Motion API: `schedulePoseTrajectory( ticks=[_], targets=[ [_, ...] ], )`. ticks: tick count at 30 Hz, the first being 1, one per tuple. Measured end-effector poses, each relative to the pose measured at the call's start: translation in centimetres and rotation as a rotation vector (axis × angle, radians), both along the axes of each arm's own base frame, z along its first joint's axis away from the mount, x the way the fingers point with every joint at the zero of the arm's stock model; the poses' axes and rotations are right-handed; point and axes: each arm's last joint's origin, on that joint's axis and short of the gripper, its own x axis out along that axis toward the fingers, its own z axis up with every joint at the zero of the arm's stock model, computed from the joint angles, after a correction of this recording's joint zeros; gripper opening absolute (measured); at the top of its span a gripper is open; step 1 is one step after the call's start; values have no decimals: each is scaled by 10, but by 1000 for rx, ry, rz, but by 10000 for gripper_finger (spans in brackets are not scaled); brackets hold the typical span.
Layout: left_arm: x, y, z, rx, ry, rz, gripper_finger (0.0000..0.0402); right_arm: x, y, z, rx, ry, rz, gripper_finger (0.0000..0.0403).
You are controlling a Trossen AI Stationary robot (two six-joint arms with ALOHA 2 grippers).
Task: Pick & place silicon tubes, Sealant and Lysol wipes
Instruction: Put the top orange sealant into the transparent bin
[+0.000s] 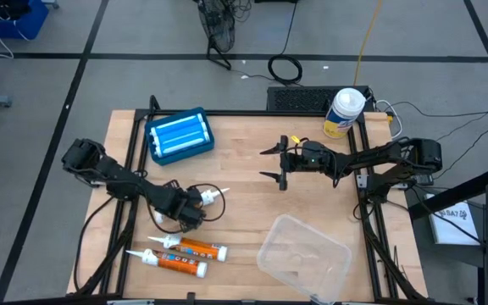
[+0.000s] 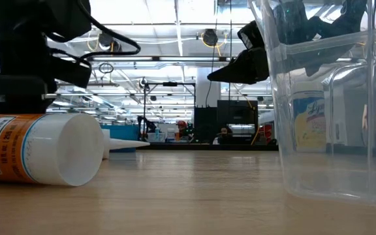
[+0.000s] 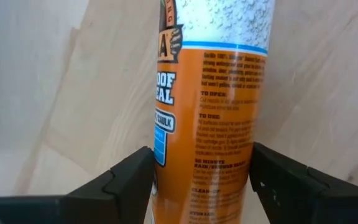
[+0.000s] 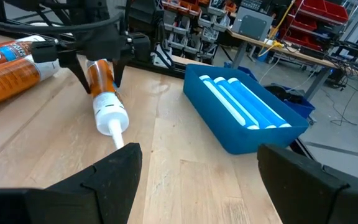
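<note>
Left wrist view shows your left gripper (image 3: 201,180) fingers part open around the orange sealant tube (image 3: 207,93) mid-body; right gripper (image 1: 276,163) spread, idle mid-worktop

You are looking at a pale wooden surface (image 1: 244,178), a clear glossy plastic tub (image 1: 303,254) and a glossy-labelled sealant tube (image 3: 210,93).

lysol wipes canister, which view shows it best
The high view: the Lysol wipes stand whole at the table's far right corner, white lid and yellow label clear. The low view shows only the label, seen through the clear plastic container. Neither wrist view shows it.
</note>
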Motion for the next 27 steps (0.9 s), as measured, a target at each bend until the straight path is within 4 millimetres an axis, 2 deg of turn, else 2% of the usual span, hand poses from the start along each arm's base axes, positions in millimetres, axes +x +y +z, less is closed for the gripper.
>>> schedulePoseTrajectory(
  ticks=[7, 12, 16, 21, 27],
  targets=[
    [-9, 9, -14, -43, 36, 124, 266, 0, 0, -1, -2, 7, 0, 297],
    [-8, 10, -19, -52, -3, 96, 274, 0, 0, -1, -13, 8, 3, 297],
    [-7, 10, -20, -52, -18, 61, 260, 0, 0, -1, -16, 8, 3, 297],
    [-6, 14, -19, -77, 3, 79, 223, 0, 0, -1, -16, 8, 3, 297],
    [-1, 16, -3, -35, 82, 9, 211, 0, 0, -1, -16, 7, 3, 297]
  ],
)
